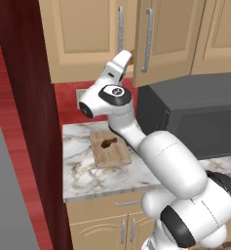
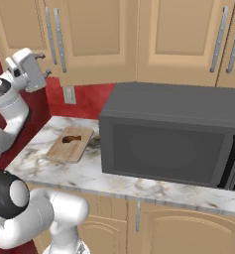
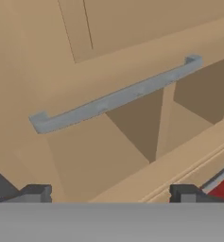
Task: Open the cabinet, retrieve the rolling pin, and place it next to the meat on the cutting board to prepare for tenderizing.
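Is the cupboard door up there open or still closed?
Open a little. In the left base view the cabinet's right door swings out from the left one, and the hand view shows a gap behind the handle.

A narrow gap is left between the cabinet (image 1: 136, 39) doors at upper centre; passage is not barred by the handle (image 3: 116, 97).

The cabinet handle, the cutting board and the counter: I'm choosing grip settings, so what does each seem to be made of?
Cabinet handle: looks like brushed metal, a matte silver-grey bar with squared ends.
Cutting board: looks like light unvarnished wood, with faint grain lines and a raised rim.
Counter: looks like polished marble or a stone-look laminate, white with grey-brown veins; the rendering leaves that open.
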Available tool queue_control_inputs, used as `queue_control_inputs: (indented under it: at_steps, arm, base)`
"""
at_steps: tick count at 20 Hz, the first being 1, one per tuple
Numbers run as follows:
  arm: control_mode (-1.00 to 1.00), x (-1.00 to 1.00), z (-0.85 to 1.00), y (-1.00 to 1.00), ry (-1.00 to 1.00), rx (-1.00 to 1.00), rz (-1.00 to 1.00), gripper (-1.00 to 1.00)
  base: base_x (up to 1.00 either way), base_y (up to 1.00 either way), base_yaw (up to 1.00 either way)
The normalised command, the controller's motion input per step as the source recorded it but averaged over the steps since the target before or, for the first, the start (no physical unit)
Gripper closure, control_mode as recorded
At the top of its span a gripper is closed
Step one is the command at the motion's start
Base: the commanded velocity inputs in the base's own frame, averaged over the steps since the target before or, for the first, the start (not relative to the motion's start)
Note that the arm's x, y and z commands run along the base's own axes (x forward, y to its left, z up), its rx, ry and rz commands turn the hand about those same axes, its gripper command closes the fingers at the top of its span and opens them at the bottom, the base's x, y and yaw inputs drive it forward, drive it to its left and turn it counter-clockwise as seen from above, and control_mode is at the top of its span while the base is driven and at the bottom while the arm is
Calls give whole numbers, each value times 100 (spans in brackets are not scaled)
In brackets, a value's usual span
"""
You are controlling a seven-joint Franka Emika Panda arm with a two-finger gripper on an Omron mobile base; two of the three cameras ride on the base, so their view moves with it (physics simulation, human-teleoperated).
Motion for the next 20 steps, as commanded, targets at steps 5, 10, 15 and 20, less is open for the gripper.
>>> queue_control_inputs:
  at_steps: [5,10,15,20]
  arm:
    - [-100,19,0,0,0,0,-1,-100]
    - [-100,19,0,0,0,0,0,-100]
    - [-100,17,0,-5,0,0,0,-100]
    - [-100,24,0,-7,0,0,0,-100]
  base:
    - [0,0,0]
    - [0,0,0]
    - [0,0,0]
    - [0,0,0]
